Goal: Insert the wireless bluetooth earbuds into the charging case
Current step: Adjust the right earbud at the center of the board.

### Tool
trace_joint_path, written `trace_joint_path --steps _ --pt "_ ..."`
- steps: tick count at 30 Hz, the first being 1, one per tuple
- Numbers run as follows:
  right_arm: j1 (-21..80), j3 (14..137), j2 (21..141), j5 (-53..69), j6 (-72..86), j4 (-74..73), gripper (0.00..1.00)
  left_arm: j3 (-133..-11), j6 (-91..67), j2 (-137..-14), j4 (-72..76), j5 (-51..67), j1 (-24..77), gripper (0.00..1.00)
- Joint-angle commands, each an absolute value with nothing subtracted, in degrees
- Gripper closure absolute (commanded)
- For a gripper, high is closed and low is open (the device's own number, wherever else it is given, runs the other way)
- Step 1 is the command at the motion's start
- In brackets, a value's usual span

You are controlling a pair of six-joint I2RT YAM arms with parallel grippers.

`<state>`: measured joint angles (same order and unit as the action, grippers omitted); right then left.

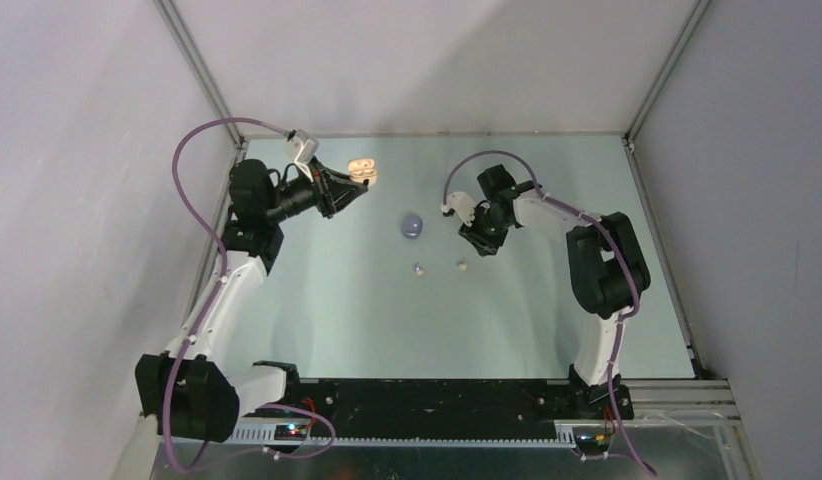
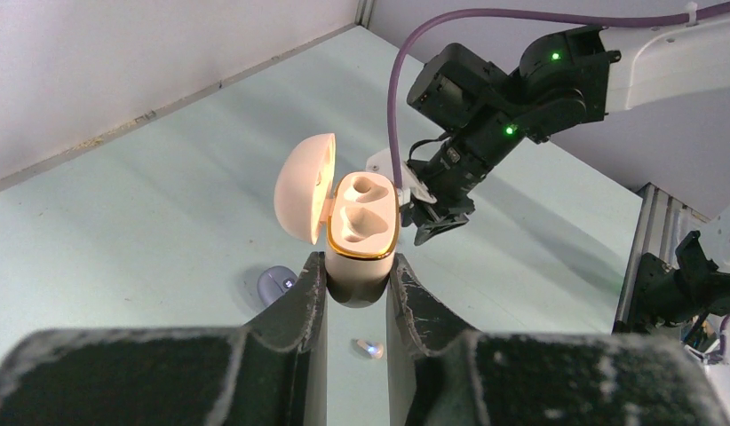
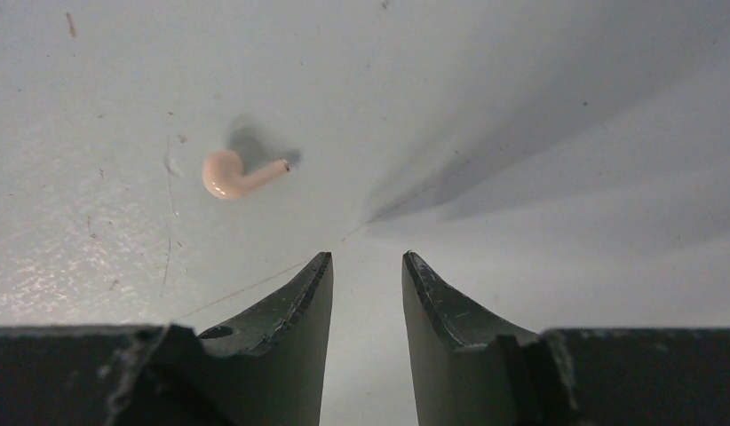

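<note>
Two robot arms stand over a pale green table (image 1: 547, 310) that carries two earbud cases and two loose earbuds. The left gripper (image 2: 357, 266) is clamped on the base of a cream-beige charging case (image 2: 361, 231) and holds it clear of the table toward the back left. The case's hinged lid (image 2: 304, 186) is swung open and its two gold-rimmed wells (image 2: 366, 209) are both empty.

The other case, a purple case (image 1: 412, 226), rests on the table near the middle. A purple-tinted earbud (image 1: 418, 269) lies just on the near side of it. A cream earbud (image 1: 463, 265) lies a little to the right of that bud, apart from it. Neither earbud is in a case.

The right gripper (image 1: 479, 242) points down at the table just beside the cream earbud. Its wrist camera shows the two dark fingers (image 3: 299, 302) parted, with only bare table between them. In the same view the stemmed bud lies on its side, ahead and to the left of the fingertips and not touching them. Whether the fingertips touch the table cannot be told.
</note>
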<state>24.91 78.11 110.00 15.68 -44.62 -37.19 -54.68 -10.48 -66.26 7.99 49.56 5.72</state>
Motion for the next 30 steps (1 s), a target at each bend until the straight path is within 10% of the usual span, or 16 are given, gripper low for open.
trace_joint_path --steps 1,9,30 --pt "24.1 79.3 106.1 15.7 -40.4 -38.5 0.62 -54.7 -10.3 -66.5 9.2 49.0 5.3 1.0" --pt "22.8 84.0 106.7 24.6 -3.8 -43.8 0.61 -55.8 -10.5 -67.0 8.7 49.0 5.4 1.0" --pt "26.3 90.3 118.0 19.4 2.1 -44.8 0.67 -55.6 -7.6 -64.4 4.0 48.2 5.4 1.0"
